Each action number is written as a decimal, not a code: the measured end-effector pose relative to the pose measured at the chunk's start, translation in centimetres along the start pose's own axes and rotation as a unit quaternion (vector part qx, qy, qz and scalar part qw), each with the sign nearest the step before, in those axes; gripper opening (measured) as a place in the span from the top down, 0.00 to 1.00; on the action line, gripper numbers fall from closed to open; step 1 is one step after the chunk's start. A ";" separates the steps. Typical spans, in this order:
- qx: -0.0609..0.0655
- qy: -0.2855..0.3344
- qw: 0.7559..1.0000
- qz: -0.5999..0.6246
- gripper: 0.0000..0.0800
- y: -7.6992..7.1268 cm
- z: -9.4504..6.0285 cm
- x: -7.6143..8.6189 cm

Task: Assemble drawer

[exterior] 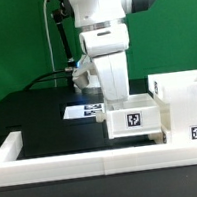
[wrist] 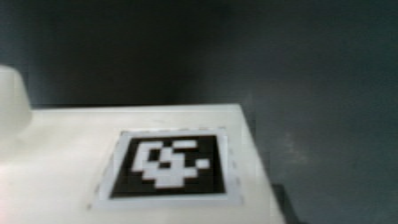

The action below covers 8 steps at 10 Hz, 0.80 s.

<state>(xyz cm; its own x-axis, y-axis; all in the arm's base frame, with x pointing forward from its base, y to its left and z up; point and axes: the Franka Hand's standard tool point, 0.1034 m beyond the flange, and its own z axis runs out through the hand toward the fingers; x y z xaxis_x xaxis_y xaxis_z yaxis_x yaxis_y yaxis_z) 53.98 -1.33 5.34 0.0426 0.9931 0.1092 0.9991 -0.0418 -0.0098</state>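
A small white tray (exterior: 134,118) with a square tag on its front is held up off the table at the open side of the tall white box shell (exterior: 184,97) on the exterior view's right. My gripper (exterior: 121,102) comes straight down onto the tray's top edge and appears shut on its wall. The fingertips are hidden by the tray. In the wrist view a white tagged face of the tray (wrist: 171,165) fills the near field, very close and blurred, with dark table beyond. My own white base stands behind the arm, mostly hidden.
The low white rail (exterior: 54,158) runs along the table's front edge. The marker board (exterior: 86,110) lies flat on the black table to the exterior view's left of the tray. Cables hang behind the arm.
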 end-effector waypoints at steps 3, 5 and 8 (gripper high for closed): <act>0.001 0.000 1.000 0.001 0.95 -0.1 0.1 -0.1; 0.001 0.000 1.000 -0.002 0.95 -0.1 0.1 -0.1; 0.001 -0.001 1.000 -0.015 0.95 0.3 -0.3 0.0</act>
<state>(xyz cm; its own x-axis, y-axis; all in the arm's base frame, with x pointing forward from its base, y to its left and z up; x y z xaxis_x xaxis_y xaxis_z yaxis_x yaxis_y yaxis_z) 54.29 -1.40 5.63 0.0135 0.9940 0.1083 0.9999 -0.0126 -0.0086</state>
